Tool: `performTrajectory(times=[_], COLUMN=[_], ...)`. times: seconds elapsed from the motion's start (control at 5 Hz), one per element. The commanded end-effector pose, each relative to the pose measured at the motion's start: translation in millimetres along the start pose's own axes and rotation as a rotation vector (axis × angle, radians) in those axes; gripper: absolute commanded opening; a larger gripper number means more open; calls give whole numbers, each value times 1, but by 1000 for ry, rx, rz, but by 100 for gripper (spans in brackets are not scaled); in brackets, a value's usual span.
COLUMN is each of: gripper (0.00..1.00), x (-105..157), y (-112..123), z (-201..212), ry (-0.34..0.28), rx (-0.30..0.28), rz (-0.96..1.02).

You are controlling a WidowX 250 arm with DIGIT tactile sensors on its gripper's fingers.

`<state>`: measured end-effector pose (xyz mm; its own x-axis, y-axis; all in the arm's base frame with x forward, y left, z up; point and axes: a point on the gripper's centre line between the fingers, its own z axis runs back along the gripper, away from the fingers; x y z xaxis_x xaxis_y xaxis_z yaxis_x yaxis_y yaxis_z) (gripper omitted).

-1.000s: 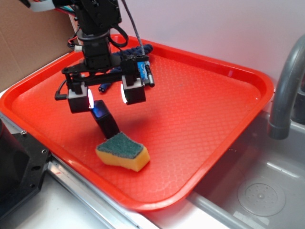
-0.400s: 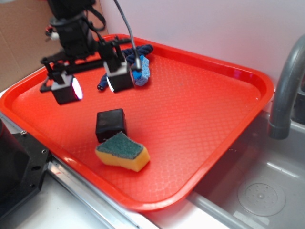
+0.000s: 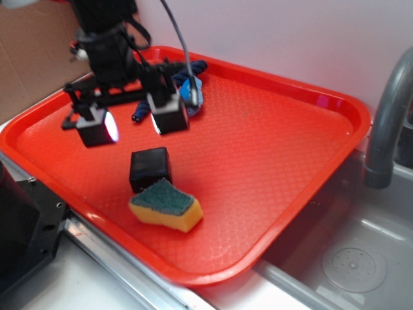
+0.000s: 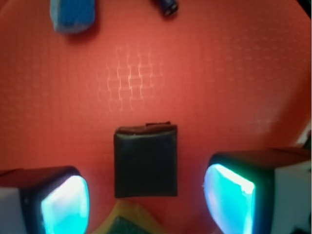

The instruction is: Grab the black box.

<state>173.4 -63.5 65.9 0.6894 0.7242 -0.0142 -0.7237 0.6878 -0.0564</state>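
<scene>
While jaws hang spread and empty above, black box (image 4: 146, 161) lies flat, long axis toward sponge (image 3: 166, 205).

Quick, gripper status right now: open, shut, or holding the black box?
Gripper: open and empty, jaws spread wide above the black box, which sits on the red tray against the sponge.

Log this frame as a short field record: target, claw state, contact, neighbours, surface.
target: black box, lying on the tray, not held
claw: claw open, raised above the box, fingers spread to either side of it in the wrist view
contact: none visible between claw and box
neighbours: yellow-green sponge right in front of the box, touching or nearly so; blue-black rope at the far side of the tray
surface: red tray beside a sink
</scene>
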Motion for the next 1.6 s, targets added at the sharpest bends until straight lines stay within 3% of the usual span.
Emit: performTrajectory(times=[0.0,0.2,0.4,0.8,1.0,1.2,1.4], gripper=[100,100,0,0,0,0,0], x=[15,20,21,34,56,82,86], y=[-15,-10,-9,-18,-32,-66,-87], z=[-43,-50,-52,4,44,90,106], ry=[8,45,64,14,-3,-143,-163], rx=[86,117,136,25,-26,-89,-93], rz=[4,20,29,-167,-366,-621,-874])
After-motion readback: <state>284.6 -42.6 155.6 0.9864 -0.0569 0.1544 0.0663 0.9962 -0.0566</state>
